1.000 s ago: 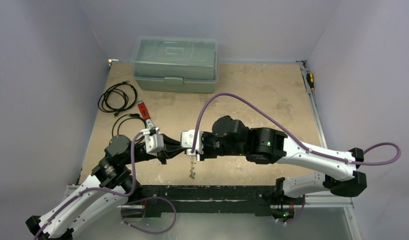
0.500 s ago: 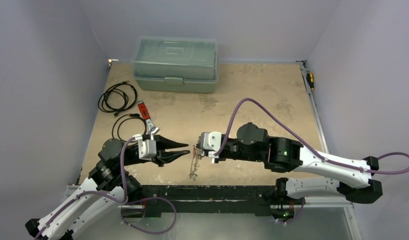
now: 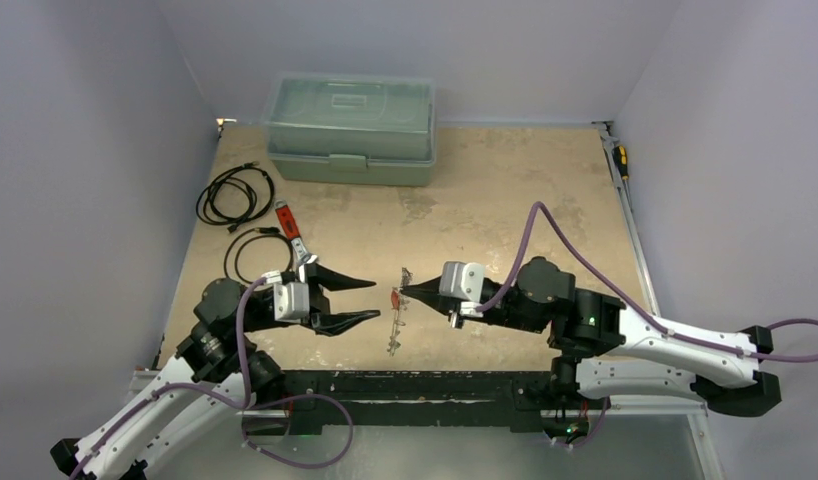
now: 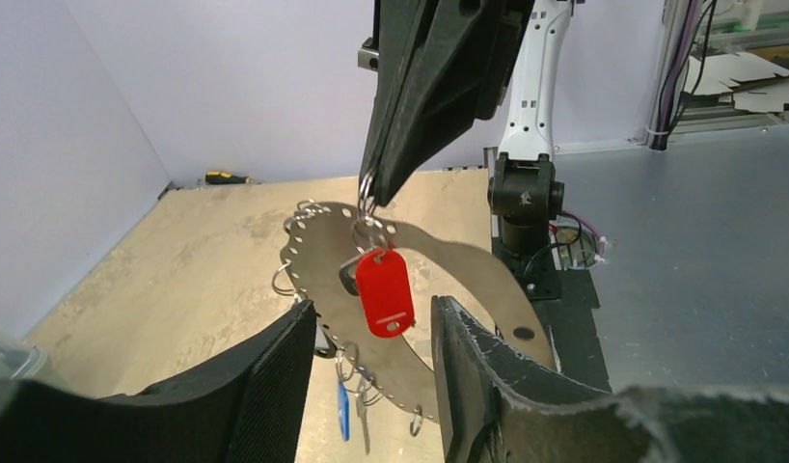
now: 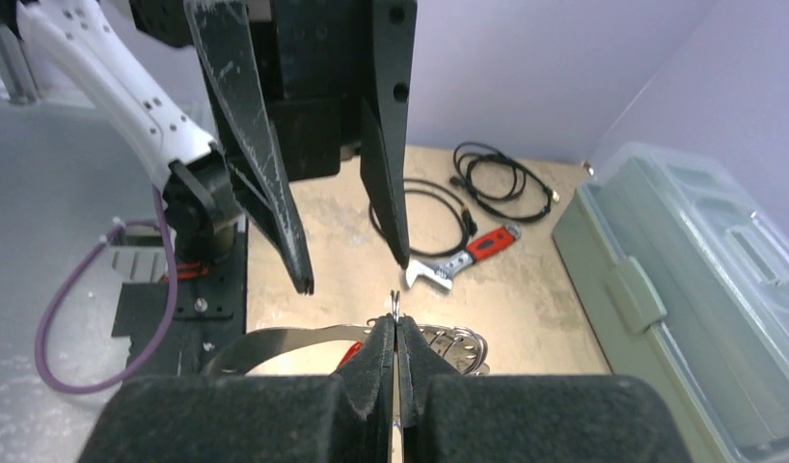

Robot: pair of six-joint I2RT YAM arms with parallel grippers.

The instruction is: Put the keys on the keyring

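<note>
My right gripper (image 3: 406, 292) is shut on a small split ring (image 5: 395, 301) at the top of the keyring (image 4: 448, 280). The keyring is a wide, thin silvery hoop with holes along its rim, and it hangs clear of the table. A red key (image 4: 385, 292) tag hangs near its top and a blue-headed key (image 4: 343, 410) lower down. From above the keyring (image 3: 392, 325) shows edge-on. My left gripper (image 3: 375, 300) is open and empty. It faces the hoop from the left without touching it, with the red tag between its fingers (image 4: 275, 386) in its own view.
A red-handled wrench (image 3: 290, 232) and two black cable coils (image 3: 235, 195) lie on the left of the table. A closed green plastic box (image 3: 350, 128) stands at the back. A screwdriver (image 3: 621, 160) lies along the right edge.
My right arm has drawn back to the right with the keyring in its grip. My left gripper has pulled back to the left and opened wider, so the gap between the two has grown.
</note>
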